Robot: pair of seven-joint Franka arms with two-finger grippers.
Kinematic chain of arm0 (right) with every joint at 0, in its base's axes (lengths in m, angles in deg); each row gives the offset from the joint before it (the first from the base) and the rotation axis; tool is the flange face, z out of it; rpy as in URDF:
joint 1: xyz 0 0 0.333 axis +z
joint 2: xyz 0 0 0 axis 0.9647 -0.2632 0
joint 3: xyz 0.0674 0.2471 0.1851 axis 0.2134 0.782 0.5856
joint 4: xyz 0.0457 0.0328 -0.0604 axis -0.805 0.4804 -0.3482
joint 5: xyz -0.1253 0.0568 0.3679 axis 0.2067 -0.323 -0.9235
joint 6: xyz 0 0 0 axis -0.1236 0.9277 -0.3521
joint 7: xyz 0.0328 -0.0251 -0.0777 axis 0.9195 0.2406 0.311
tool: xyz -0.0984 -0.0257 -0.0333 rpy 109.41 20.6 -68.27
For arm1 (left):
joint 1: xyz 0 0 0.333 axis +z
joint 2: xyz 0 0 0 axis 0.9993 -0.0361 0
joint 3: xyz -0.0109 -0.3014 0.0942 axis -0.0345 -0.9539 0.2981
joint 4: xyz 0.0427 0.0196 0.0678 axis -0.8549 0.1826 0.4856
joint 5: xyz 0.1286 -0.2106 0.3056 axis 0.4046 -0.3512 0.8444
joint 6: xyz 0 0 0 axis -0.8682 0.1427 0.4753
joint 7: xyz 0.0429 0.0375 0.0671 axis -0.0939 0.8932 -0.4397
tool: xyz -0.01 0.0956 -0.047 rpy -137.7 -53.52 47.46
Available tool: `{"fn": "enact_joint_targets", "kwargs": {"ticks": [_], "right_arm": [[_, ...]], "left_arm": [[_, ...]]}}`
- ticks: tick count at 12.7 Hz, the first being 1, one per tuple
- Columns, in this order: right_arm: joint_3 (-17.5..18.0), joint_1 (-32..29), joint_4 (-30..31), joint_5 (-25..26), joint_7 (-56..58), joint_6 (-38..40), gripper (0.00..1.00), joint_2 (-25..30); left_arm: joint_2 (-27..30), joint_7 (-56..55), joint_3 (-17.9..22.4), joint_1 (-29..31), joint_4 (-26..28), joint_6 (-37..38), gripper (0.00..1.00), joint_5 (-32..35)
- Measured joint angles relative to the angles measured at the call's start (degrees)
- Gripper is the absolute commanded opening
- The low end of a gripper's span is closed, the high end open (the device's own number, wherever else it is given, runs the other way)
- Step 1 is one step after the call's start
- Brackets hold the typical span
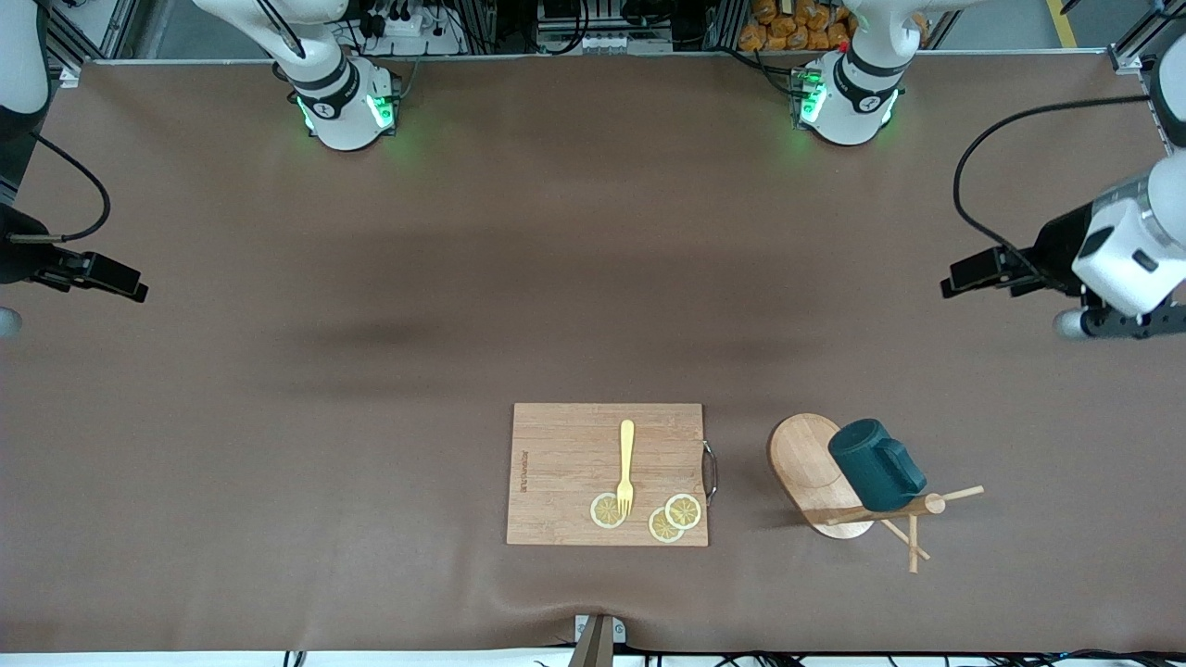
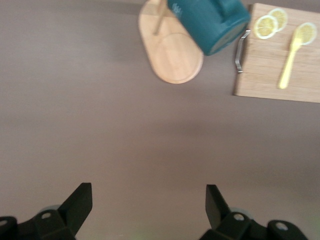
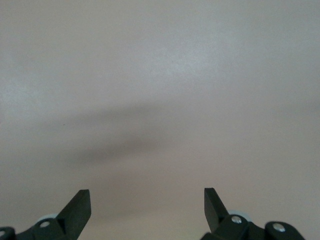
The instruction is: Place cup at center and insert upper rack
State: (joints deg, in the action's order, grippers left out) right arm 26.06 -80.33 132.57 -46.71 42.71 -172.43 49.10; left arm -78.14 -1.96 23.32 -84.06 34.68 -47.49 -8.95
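Observation:
The dark teal cup (image 1: 876, 474) hangs tilted on the upper rack, a light wooden mug tree with an oval base (image 1: 804, 459), a post (image 1: 931, 505) and thin crossed pegs. The cup's inside is hidden. The rack stands close to the front camera, beside the cutting board toward the left arm's end of the table. In the left wrist view the cup (image 2: 207, 22) and the rack's base (image 2: 172, 57) lie well away from my left gripper (image 2: 148, 194), which is open and empty over bare table. My right gripper (image 3: 147, 196) is open and empty over bare table at the right arm's end.
A bamboo cutting board (image 1: 565, 454) with a metal handle (image 1: 712, 471) lies beside the rack. It carries a yellow fork (image 1: 626, 463) and three lemon slices (image 1: 683, 510). Both arms' hands hang at the table's two ends, the left hand (image 1: 1126, 255) up in the air.

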Motion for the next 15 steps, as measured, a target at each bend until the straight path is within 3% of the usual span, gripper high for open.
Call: {"fn": "enact_joint_targets", "kwargs": {"ticks": [3,7,15], "right_arm": [[0.00,0.01,-0.01,-0.03,0.00,-0.25,1.00,0.00],[0.04,0.03,-0.02,-2.58,-0.01,-0.37,1.00,0.00],[0.08,0.11,-0.02,-2.72,0.00,-1.15,1.00,0.00]], "left_arm": [[4.90,1.49,0.16,0.26,2.76,-0.16,1.00,6.60],[10.62,3.70,0.15,0.28,6.44,-0.16,1.00,7.15],[10.38,3.70,0.12,0.20,8.41,-0.78,1.00,7.15]]}}
